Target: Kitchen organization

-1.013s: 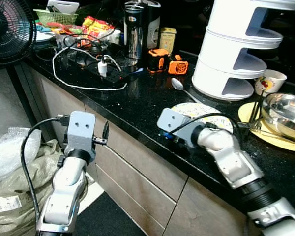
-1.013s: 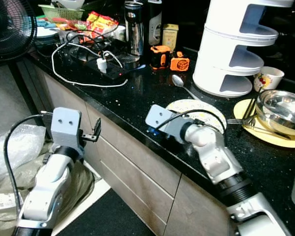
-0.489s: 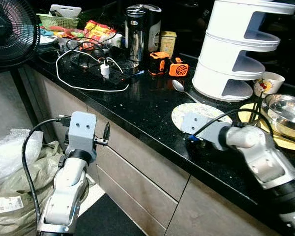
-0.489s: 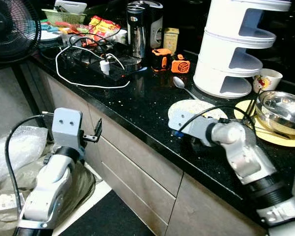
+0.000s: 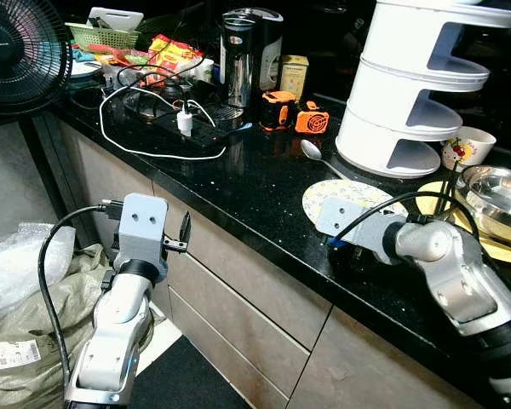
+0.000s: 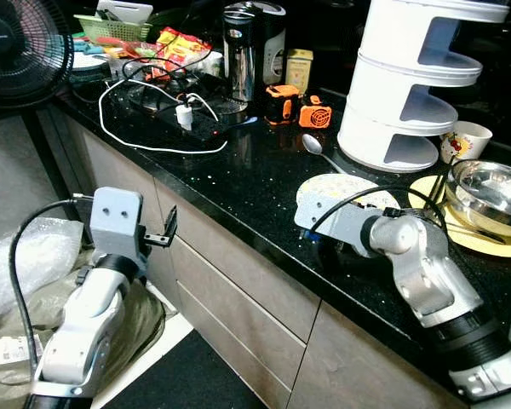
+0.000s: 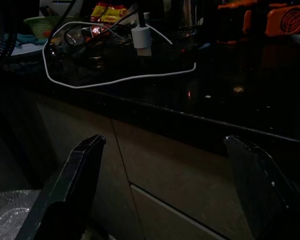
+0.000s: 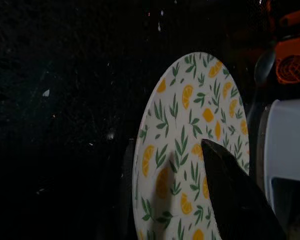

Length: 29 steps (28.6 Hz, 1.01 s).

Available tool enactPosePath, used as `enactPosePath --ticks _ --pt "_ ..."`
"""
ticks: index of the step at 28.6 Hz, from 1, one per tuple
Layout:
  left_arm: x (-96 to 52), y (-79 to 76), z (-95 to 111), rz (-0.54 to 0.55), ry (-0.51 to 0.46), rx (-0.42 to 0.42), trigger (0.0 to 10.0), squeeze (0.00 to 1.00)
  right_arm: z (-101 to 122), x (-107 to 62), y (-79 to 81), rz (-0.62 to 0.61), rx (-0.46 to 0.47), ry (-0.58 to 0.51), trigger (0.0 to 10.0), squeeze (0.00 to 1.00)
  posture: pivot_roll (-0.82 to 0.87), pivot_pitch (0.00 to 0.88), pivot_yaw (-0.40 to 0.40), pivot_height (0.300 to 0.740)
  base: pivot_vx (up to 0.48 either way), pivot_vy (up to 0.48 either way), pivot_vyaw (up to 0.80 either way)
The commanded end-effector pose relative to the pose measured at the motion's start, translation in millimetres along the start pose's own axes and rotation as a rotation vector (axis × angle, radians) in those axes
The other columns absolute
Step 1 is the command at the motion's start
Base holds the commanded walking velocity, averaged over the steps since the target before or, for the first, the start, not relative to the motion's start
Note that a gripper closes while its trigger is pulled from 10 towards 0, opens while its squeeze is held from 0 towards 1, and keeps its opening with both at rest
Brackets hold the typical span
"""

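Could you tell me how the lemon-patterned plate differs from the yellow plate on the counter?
The lemon-patterned plate is white with a lemon-and-leaf print; the yellow plate is plain yellow. The lemon-patterned plate carries nothing and has the right gripper at its near edge; the yellow plate holds a steel bowl. The lemon-patterned plate sits nearer the counter's front edge. Both lie flat on the black counter.

No lettering can be read anywhere; the white label (image 5: 7,354) on the bag by the floor carries print too small to make out. The packets (image 5: 172,47) at the counter's back are likewise illegible.
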<state>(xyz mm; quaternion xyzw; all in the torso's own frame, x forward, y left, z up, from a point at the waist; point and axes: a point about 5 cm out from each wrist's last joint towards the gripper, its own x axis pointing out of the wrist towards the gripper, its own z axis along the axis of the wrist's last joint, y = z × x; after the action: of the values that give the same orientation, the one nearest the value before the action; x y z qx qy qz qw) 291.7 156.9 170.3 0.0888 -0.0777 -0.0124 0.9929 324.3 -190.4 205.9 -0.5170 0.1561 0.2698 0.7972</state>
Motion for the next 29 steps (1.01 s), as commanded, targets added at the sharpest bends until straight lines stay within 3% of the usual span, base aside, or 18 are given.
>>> enactPosePath --ticks 1,2,10,15,20,23,26,29 --pt "-1.8 -0.8 -3 -0.005 0.017 -0.013 10.0 0.00 -17 9.2 22.0 0.096 0.039 0.100 1.3 0.00 0.06 0.000 -0.049 0.740 0.000 0.000 0.00" --pt "-1.7 -0.9 -3 -0.006 0.016 -0.014 10.0 0.00 -17 9.0 23.8 0.104 0.046 0.109 0.0 0.00 0.06 0.000 -0.048 0.740 0.000 0.000 0.00" --pt "-1.4 -1.2 -3 -0.006 0.016 -0.019 10.0 0.00 -22 6.0 23.5 0.098 0.052 0.156 0.0 0.00 0.06 0.000 -0.049 0.740 0.000 0.000 0.00" --pt "-1.2 -1.3 -2 -0.007 0.013 -0.022 10.0 0.00 -17 6.7 21.2 0.079 0.062 0.126 0.0 0.00 0.06 0.000 -0.049 0.740 0.000 0.000 0.00" --pt "0.8 -0.1 2 -0.003 -0.002 -0.028 10.0 0.00 19 3.2 -11.1 -0.077 0.247 -0.190 0.0 0.00 0.06 0.000 -0.046 0.740 0.000 0.000 0.00" --pt "1.6 1.2 4 0.000 -0.009 -0.029 10.0 0.00 30 -7.4 -37.8 -0.196 0.352 -0.373 0.0 0.00 0.06 0.000 -0.046 0.740 0.000 0.000 0.00" --pt "1.7 1.5 4 0.001 -0.012 -0.028 10.0 0.00 44 -31.7 -67.7 -0.317 0.468 -0.627 0.0 0.00 0.06 0.000 -0.045 0.740 0.000 0.000 0.00" --pt "1.8 0.7 5 -0.001 -0.013 -0.030 10.0 0.00 48 -35.2 -70.2 -0.338 0.484 -0.673 0.0 0.00 0.06 0.000 -0.042 0.740 0.000 0.000 0.00"
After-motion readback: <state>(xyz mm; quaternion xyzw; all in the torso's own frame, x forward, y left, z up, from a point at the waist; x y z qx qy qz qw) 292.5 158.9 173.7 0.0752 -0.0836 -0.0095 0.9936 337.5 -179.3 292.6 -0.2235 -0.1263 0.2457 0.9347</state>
